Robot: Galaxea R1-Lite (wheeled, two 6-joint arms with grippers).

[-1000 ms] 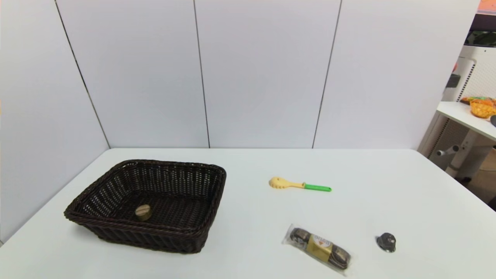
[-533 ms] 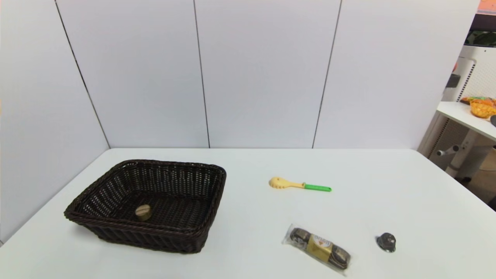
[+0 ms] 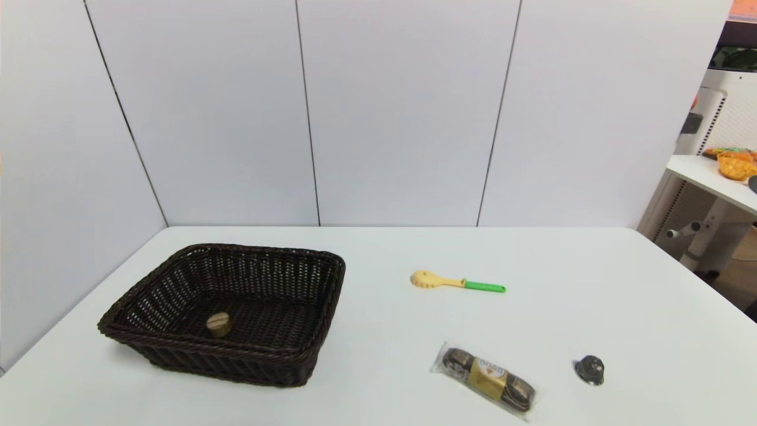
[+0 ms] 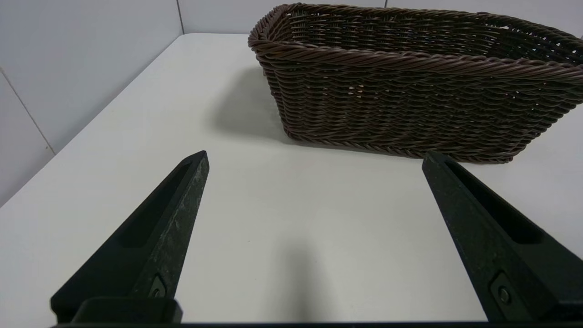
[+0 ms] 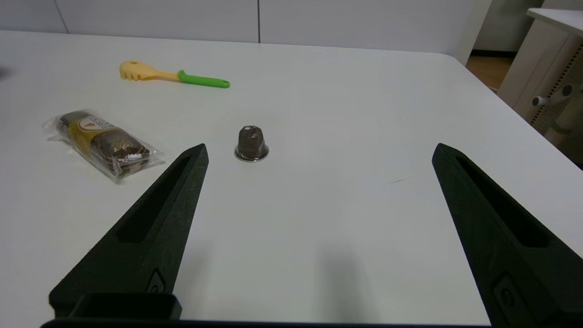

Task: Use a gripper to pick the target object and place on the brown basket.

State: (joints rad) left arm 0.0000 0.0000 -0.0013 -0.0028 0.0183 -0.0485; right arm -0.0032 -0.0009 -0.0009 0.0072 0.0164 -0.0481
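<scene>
Looking down from the head view, the cylinder [image 3: 217, 323] already lay inside the basket [image 3: 177, 346], on its woven floor a little left of the middle, so the task looked done. No arm or end effector showed in this view; both were judged pulled back out of frame because nothing was left to carry. The basket sat on the left part of the table [image 3: 384, 331]. To the right, well apart from it, lay a yellow scoop [image 3: 455, 282] with a green handle, a wrapped snack [image 3: 485, 378] nearer the front, and a dark capsule [image 3: 589, 370] beside that. None of these touched each other.

In the left wrist view, the left end effector [image 4: 314, 157] was spread wide with nothing between its fingers [image 4: 182, 200]. It hung low over bare table just in front of the basket's near wall [image 4: 410, 100]. The cylinder was hidden here behind the wicker wall. It was judged to lie beyond and above the fingertips, inside the rim, not touching the end effector. That wide, empty pose fit a release already made and a retreat clear of the basket.

In the right wrist view, the right end effector [image 5: 319, 150] was also spread wide and empty, low over the table. The capsule [image 5: 250, 143] stood just ahead, nearer one finger [image 5: 177, 191]. The snack [image 5: 102, 143] and scoop [image 5: 171, 75] lay farther off to that same side. The cylinder and basket were not seen here. This arm looked parked.
</scene>
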